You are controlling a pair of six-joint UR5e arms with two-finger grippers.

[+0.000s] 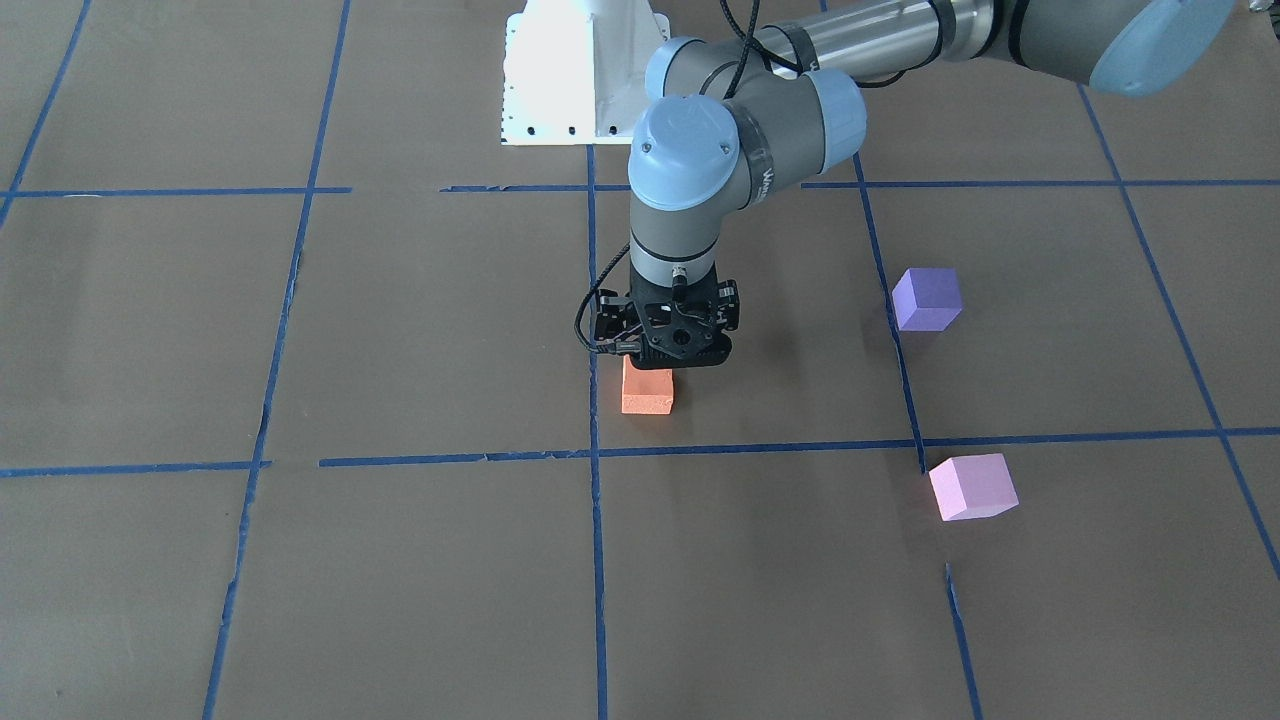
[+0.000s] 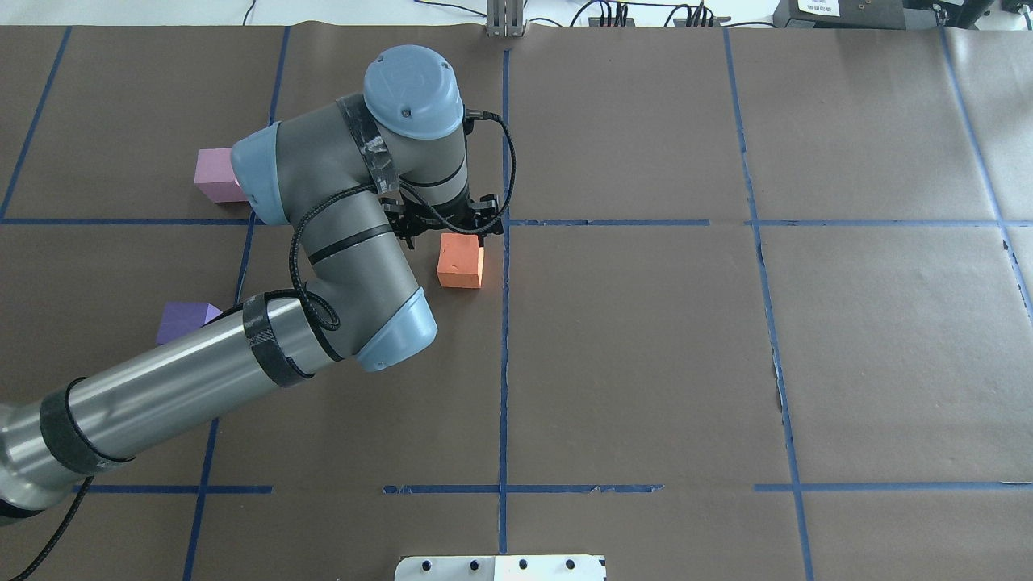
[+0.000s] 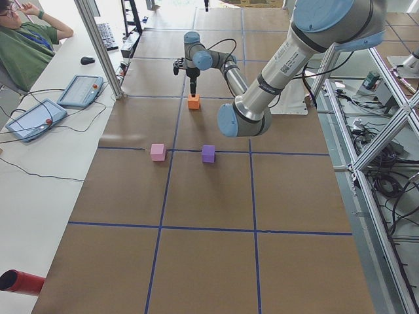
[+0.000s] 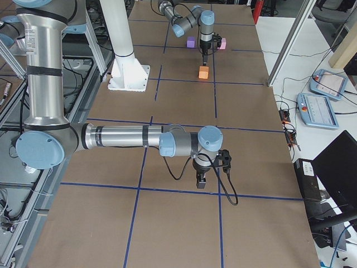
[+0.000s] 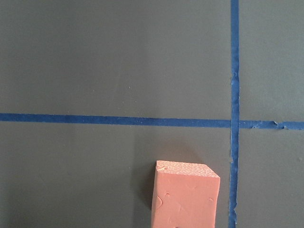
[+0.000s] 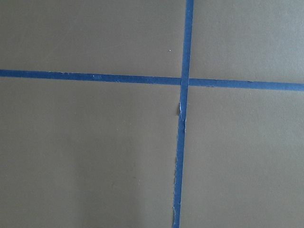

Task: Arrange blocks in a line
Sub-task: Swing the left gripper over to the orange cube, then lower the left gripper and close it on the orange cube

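The orange block [image 1: 647, 390] sits near the table's middle beside a blue tape line, and also shows in the overhead view [image 2: 460, 262] and the left wrist view [image 5: 186, 199]. My left gripper [image 1: 660, 352] points straight down, directly over the orange block. I cannot tell if its fingers are open, but it does not grip the block. The purple block [image 1: 927, 298] and the light pink block [image 1: 972, 487] lie apart on my left side. My right gripper [image 4: 201, 180] hangs low over bare table far from the blocks; I cannot tell whether it is open or shut.
Blue tape lines [image 2: 504, 363] grid the brown table. The white robot base plate [image 1: 560, 80] stands at my edge. A person and control tablets [image 3: 82, 90] are at a side desk beyond the table's far edge.
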